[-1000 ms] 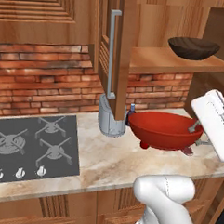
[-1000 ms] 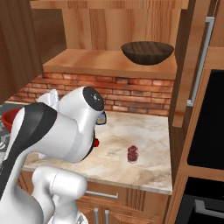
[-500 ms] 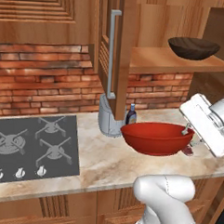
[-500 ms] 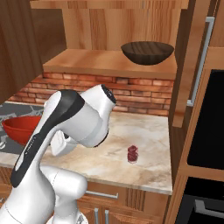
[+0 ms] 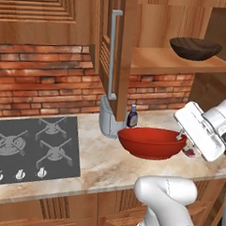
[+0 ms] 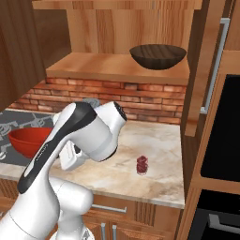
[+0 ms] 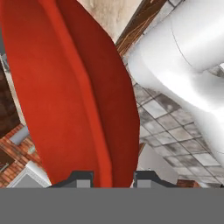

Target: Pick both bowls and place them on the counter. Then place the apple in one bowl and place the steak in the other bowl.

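A: What is held by the gripper?

B: The rim of the red bowl is clamped between the two fingertips; in the hand view the wall of the bowl is seen rising straight out from between them.

A: How is that bowl placed relative to the hand?

B: It is extended sideways from the hand, roughly level, over the counter. Whether the counter is touched by its underside cannot be told.

A: Where is the brown bowl located?

B: It is seated on the wooden shelf, above the hand and well apart from it.

A: And the apple?

B: It is out of sight now, hidden behind the held bowl in the left base view and behind the arm in the right base view. A small bottle and a grey appliance are found behind the held bowl, by the brick wall.
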Robot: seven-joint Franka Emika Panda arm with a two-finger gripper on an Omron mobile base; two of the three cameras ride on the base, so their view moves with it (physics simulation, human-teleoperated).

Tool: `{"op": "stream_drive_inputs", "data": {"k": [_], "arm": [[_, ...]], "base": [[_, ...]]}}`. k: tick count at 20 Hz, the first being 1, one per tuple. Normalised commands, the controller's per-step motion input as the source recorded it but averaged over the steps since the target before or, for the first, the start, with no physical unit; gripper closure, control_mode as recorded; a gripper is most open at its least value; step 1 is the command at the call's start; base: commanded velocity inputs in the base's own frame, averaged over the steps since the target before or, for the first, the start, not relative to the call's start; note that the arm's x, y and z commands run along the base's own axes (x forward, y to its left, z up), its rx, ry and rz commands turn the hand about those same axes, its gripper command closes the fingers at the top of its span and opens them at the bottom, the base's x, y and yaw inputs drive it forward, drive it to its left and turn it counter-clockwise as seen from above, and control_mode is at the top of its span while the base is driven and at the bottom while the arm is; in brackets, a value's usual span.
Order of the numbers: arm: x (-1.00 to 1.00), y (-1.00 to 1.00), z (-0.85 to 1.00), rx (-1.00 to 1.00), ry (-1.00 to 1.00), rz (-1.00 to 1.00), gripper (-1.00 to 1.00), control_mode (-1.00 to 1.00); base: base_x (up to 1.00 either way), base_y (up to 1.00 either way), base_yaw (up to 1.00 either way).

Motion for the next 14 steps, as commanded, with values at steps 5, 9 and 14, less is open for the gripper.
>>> {"op": "stream_drive_inputs", "data": {"k": [5,9,14], "arm": [[0.21,0.03,-0.3,0.0,0.0,0.01,1.0,-1.0],[0.3,-0.01,-0.23,-0.04,0.0,0.04,1.0,-1.0],[0.3,0.04,-0.23,-0.09,-0.08,0.07,1.0,-1.0]], "base": [[0.0,0.0,0.0],[0.0,0.0,0.0],[0.0,0.0,0.0]]}}
